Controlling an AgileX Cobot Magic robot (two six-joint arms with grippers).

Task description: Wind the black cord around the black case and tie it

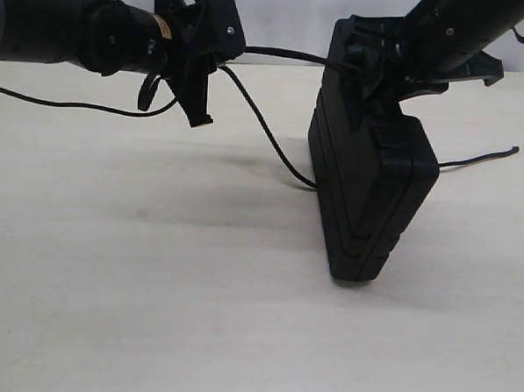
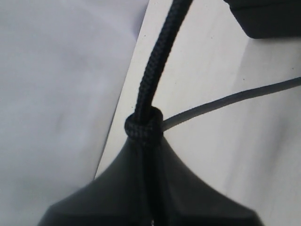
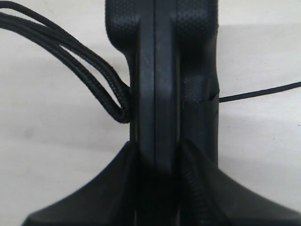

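Surface: pale wood-grain surface [image 1: 150, 313], with a white wall [image 1: 280, 13] behind.
Case: the case [image 1: 372, 193] stands on a narrow edge on the surface, roughly upright. Its long axis runs from the camera side away toward the right arm.
Right claw: the right claw [image 3: 157, 148] is clamped on the case's upper edge, one finger on each face, and keeps the case upright.
Left claw: the left claw [image 2: 145, 150] is closed on the cord [image 1: 264, 130] just behind a knot [image 2: 143, 126]. It is raised off the surface, well apart from the case.
Cord: one span runs from the left claw to the case top. Another sags to the case foot. A further length lies on the surface beyond the opposite face.
Key relation: the case lies to the right of the left claw, and the cord crosses the case's long axis. Judgement: the left claw must carry the wrap, since the right is occupied.
View difference: the right wrist view shows several strands bent against one face, detail the exterior view lacks. Only the left wrist view shows the knot.
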